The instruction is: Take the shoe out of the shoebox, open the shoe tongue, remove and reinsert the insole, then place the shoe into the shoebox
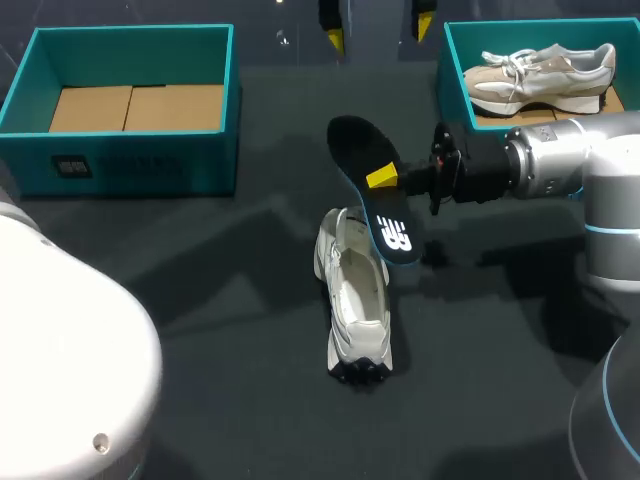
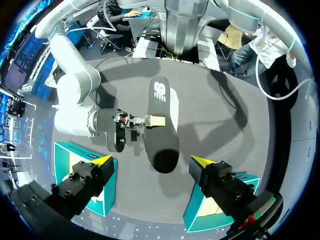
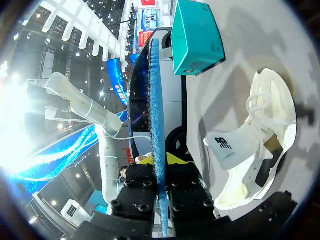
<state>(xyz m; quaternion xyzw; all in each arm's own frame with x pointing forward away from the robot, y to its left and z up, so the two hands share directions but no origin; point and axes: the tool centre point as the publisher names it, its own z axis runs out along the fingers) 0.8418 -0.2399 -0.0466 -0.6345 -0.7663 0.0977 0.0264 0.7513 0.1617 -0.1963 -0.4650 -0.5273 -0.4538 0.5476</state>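
Closest in, the white bulk of my left arm (image 1: 60, 350) fills the table's (image 1: 230, 400) near left corner. Past it, mid-table, the white shoe (image 1: 356, 300) lies with its long axis running near to far, its tongue (image 3: 226, 148) pulled out and its opening facing up. Over the shoe's far end hangs the black insole (image 1: 375, 190), its length roughly in line with the shoe; whether they touch I cannot tell. The right gripper (image 1: 385, 180) comes in from the right edge and pinches the insole at mid-length, one finger on each face. I judge the right arm the nearer one for feeding it back in. At the far edge, between the left shoebox (image 1: 130, 160) and the right shoebox (image 1: 445, 70), the left gripper (image 1: 378, 28) hangs with fingers wide apart, gripping nothing.
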